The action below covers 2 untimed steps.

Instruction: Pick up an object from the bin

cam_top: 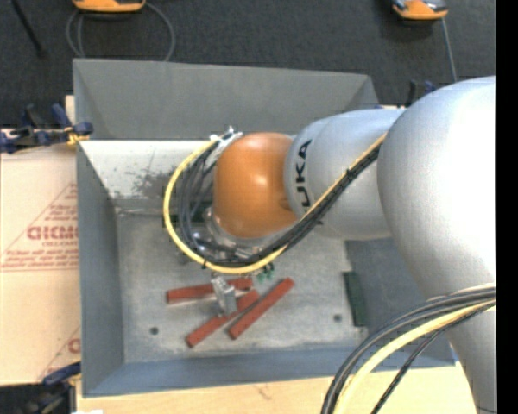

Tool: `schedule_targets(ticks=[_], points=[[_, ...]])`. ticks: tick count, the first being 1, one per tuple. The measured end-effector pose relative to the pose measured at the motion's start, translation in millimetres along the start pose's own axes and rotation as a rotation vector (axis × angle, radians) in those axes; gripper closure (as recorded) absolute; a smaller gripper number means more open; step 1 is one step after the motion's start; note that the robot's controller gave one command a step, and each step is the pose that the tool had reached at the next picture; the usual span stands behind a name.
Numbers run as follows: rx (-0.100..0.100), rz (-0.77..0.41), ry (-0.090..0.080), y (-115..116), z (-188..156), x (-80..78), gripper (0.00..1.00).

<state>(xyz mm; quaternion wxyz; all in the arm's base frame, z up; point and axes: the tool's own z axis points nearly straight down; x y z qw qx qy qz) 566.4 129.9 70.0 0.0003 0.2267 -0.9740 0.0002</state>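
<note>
Several long flat red-brown sticks [261,307] crossed on bin [138,257] floor; end effector [224,297] among them, grip state cannot tell.

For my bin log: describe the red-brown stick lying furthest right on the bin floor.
The red-brown stick is a long, thin, straight bar, matte, possibly painted wood. It lies flat on the grey bin floor, slanted, far end toward the right. Its near end seems to lie against a similar stick. The gripper hangs just left of it.
</note>
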Motion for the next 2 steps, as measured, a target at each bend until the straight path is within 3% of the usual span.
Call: schedule_targets(ticks=[1, 2], points=[[-0.002, 0.004, -0.004, 0.6, -1.3, -1.1, 1.00], [0.004, -0.348, -0.010, 34.5, -181.3, 42.3, 1.00]])
